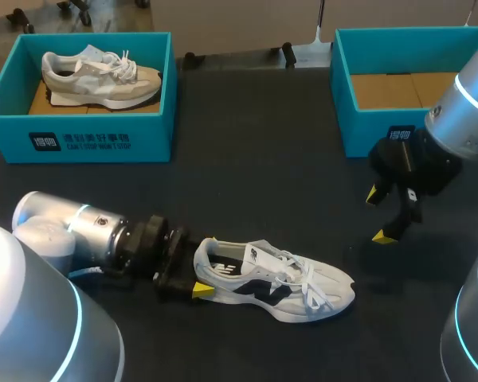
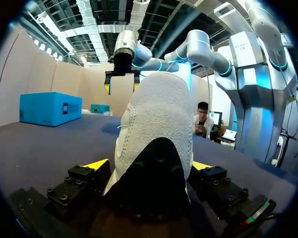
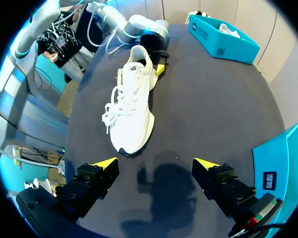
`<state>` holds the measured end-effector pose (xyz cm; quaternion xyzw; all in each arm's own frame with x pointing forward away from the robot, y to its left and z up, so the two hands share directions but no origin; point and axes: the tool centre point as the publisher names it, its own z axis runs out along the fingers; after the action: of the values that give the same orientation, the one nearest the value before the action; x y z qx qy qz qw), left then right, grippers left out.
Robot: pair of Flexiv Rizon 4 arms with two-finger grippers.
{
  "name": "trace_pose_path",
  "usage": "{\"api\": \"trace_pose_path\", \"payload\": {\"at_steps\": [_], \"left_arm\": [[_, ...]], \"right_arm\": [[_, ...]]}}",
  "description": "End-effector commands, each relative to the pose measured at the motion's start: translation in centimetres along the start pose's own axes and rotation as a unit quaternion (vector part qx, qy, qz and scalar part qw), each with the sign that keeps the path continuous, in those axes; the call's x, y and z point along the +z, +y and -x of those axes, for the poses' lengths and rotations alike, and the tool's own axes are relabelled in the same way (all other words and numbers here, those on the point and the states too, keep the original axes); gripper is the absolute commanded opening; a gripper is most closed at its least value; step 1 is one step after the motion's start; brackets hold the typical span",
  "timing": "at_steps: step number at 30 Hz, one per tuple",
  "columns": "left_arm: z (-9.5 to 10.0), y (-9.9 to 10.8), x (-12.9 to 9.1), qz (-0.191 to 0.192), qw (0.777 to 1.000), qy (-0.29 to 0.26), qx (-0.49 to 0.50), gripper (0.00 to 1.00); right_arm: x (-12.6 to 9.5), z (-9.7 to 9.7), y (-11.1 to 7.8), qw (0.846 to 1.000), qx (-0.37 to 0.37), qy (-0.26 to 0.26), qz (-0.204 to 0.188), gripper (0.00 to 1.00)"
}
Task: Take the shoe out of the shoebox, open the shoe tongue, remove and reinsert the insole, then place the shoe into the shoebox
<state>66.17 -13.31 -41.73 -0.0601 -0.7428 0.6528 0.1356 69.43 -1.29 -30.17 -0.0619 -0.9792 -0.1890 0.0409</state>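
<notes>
White mesh running shoe with black side panels (image 1: 275,285) stands on the dark counter (image 1: 247,183), probably light and soft-sided. Its stiffer heel is clamped in the left jaws. Right jaws hang wide open, empty, beyond the toe, well placed to pinch the floppy tongue.

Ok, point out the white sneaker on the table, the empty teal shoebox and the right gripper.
white sneaker (image 1: 291,278), head view, laced midfoot.
empty teal shoebox (image 1: 358,127), head view, front wall.
right gripper (image 1: 378,215), head view, between its tips.

Shoe (image 2: 156,129): heel fills the left wrist view, toe hidden. Right box (image 1: 366,131): near corner covered by right arm (image 1: 470,111). Insole not discernible.
</notes>
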Motion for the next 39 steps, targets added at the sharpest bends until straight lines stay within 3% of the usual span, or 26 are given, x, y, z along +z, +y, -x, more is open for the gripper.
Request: {"api": "trace_pose_path", "payload": {"at_steps": [1, 33, 34, 35, 36, 37, 39], "left_arm": [[-0.1, 0.0, 0.5, 0.001, 1.000, -0.004, 0.001, 1.00], [0.3, 0.5, 3.0, 0.012, 1.000, 0.012, -0.002, 1.00], [0.3, 0.5, 3.0, 0.012, 1.000, 0.012, -0.001, 0.96], [0.3, 0.5, 3.0, 0.012, 1.000, 0.012, -0.001, 0.66], [0.3, 0.5, 3.0, 0.012, 1.000, 0.011, 0.000, 0.27], [0.3, 0.5, 2.9, 0.012, 1.000, 0.010, 0.002, 0.00], [0.2, 0.5, 2.7, 0.012, 1.000, 0.007, 0.004, 0.00]], "right_arm": [[0.0, -0.1, 0.0, 1.000, 0.001, -0.001, -0.002, 1.00], [0.0, -0.1, 0.0, 1.000, 0.001, -0.001, -0.002, 1.00], [0.0, -0.1, 0.0, 1.000, 0.001, -0.001, -0.002, 1.00], [0.0, -0.1, 0.0, 1.000, 0.001, -0.001, -0.002, 1.00], [0.0, -0.1, 0.0, 1.000, 0.001, -0.001, -0.002, 1.00], [0.0, -0.1, 0.0, 1.000, 0.001, -0.001, -0.002, 1.00], [0.0, -0.1, 0.0, 1.000, 0.001, -0.001, -0.002, 1.00]]}}
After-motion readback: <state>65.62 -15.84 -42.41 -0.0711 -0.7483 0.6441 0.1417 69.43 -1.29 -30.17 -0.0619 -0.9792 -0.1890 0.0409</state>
